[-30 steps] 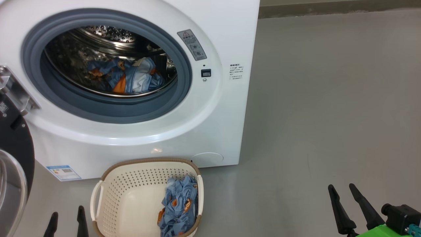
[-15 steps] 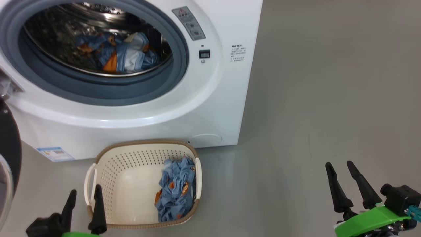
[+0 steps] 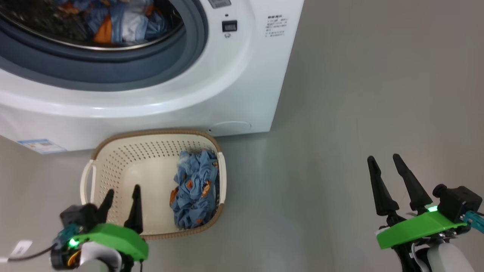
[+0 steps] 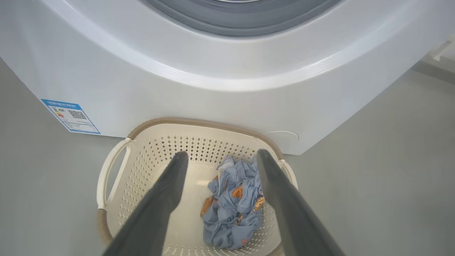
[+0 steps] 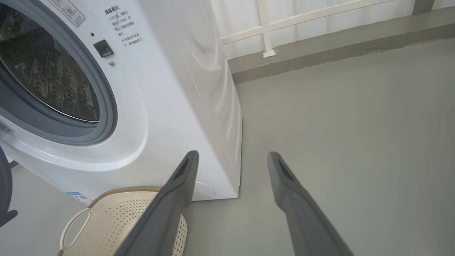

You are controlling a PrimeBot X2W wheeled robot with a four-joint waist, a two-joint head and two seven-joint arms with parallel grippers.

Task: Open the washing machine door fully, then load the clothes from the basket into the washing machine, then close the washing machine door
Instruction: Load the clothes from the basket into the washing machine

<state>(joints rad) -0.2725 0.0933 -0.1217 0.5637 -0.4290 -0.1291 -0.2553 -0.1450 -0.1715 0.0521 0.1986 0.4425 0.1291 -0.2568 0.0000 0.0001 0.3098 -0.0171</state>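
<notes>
washing machine (image 3: 242, 94): it is standing white and broad at 12 o'clock from the robot. Its round mouth is gaping open, with the grey-blue rubber ring (image 3: 113, 77) showing around the opening.
clothes in the drum (image 3: 121, 22): a heap of blue, orange and pale cloth is lying on the drum's 6 o'clock side.
basket (image 3: 151, 134): it is sitting on the grey floor (image 3: 359, 94) just in front of the machine's foot, at 6 o'clock from the mouth.
clothes in the basket (image 3: 194, 196): a crumpled blue bundle with small orange figures is resting against the basket's 3 o'clock wall.
left claw (image 3: 123, 189): it is hanging over the basket's 7 o'clock corner with its fingers spread well apart and nothing between them. From its own wrist, the two fingers are pointing down into the basket, with the bundle showing between them.
right claw (image 3: 383, 156): it is hovering over bare floor at 3 o'clock from the basket, well apart from it. Its fingers are parted and gripping nothing.
sticker (image 3: 41, 145): a blue label is sitting on the machine's lower corner, at 10 o'clock from the basket.
railing (image 5: 265, 28): white bars are running behind the machine.
</notes>
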